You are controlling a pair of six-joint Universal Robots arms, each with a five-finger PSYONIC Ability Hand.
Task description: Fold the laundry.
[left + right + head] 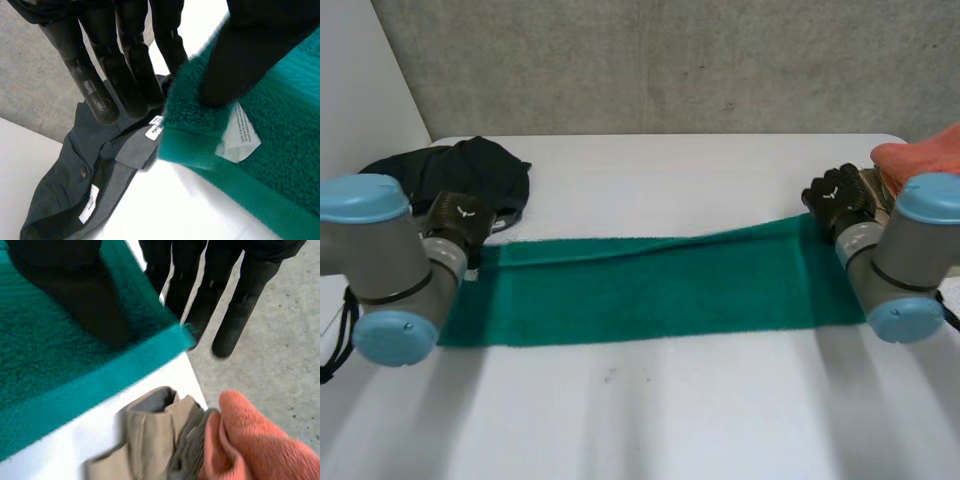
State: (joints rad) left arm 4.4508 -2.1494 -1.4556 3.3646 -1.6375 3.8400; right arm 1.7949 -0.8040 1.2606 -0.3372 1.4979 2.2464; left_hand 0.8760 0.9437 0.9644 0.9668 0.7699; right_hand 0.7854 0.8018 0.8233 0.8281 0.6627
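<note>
The green towel (650,290) lies stretched in a long strip across the white table (650,420), left hand (460,222) and right hand (838,198) each pinching a far corner; judged soft, limp and light, best gripped at corners.

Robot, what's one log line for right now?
left hand: pinches green towel corner | right hand: pinches opposite corner | green towel: stretched between hands on white table

Long green terry towel (650,290) lies stretched flat in a narrow band in front of me, white label (239,134) showing at its left far corner. I'm pinching both far corners, left hand (460,222), right hand (838,198).
</note>
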